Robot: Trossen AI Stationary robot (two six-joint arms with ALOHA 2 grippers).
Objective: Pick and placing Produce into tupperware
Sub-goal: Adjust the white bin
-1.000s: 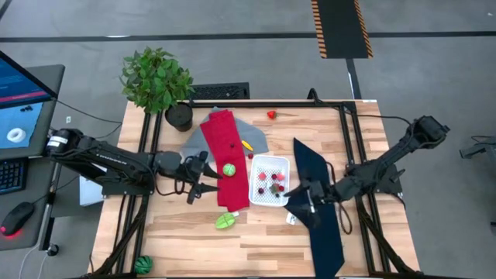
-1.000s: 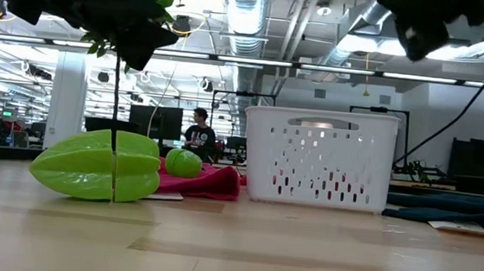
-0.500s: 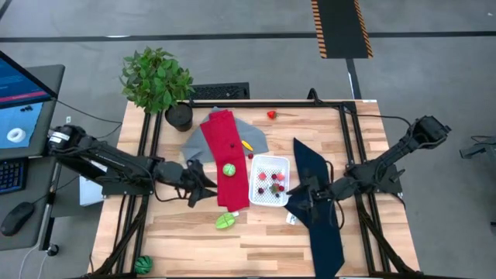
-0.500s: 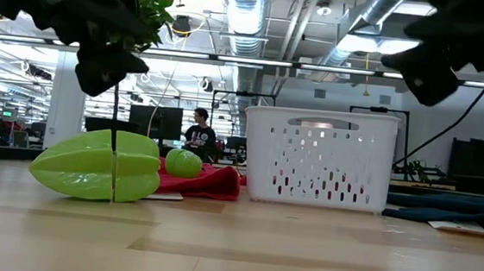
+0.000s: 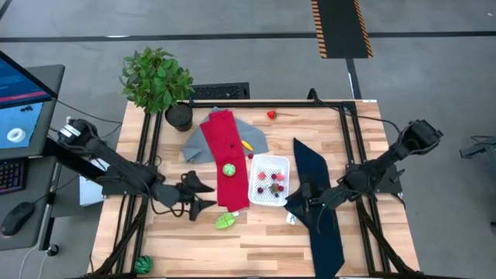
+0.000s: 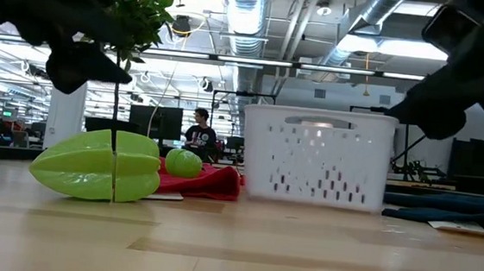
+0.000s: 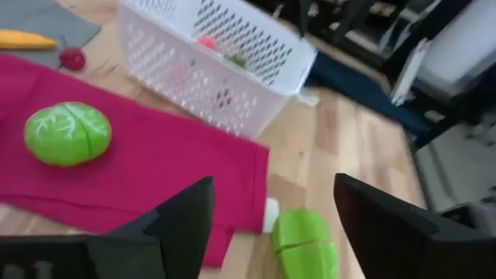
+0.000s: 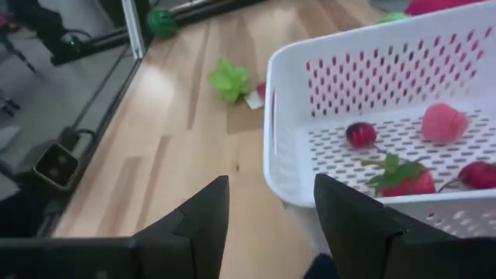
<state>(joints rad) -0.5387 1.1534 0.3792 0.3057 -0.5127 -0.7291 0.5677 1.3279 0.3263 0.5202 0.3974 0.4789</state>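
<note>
The white tub (image 5: 269,180) stands on the table between a red cloth and a navy cloth. It holds a cherry (image 8: 361,134), a pink fruit (image 8: 444,122) and a strawberry (image 8: 403,177). A green star fruit (image 5: 225,222) lies on the bare wood near the red cloth's near end, and a green cabbage (image 5: 229,169) rests on the red cloth (image 5: 225,159). My left gripper (image 5: 203,195) hovers open just left of the star fruit (image 7: 304,240). My right gripper (image 5: 306,194) hangs open beside the tub's right wall (image 8: 310,163), over the navy cloth.
A potted plant (image 5: 159,81) stands at the far left corner. A grey cloth (image 5: 198,143) with a yellow piece (image 5: 246,144) lies beside the red cloth. The navy cloth (image 5: 322,213) runs to the near edge. A red fruit (image 5: 271,115) sits near the far edge and a green ball (image 5: 142,265) off the near left corner.
My left gripper has moved toward the table's near edge, from beside the red cloth's middle toward the star fruit. My right gripper has come down beside the tub. The produce and the tub have stayed in place.
</note>
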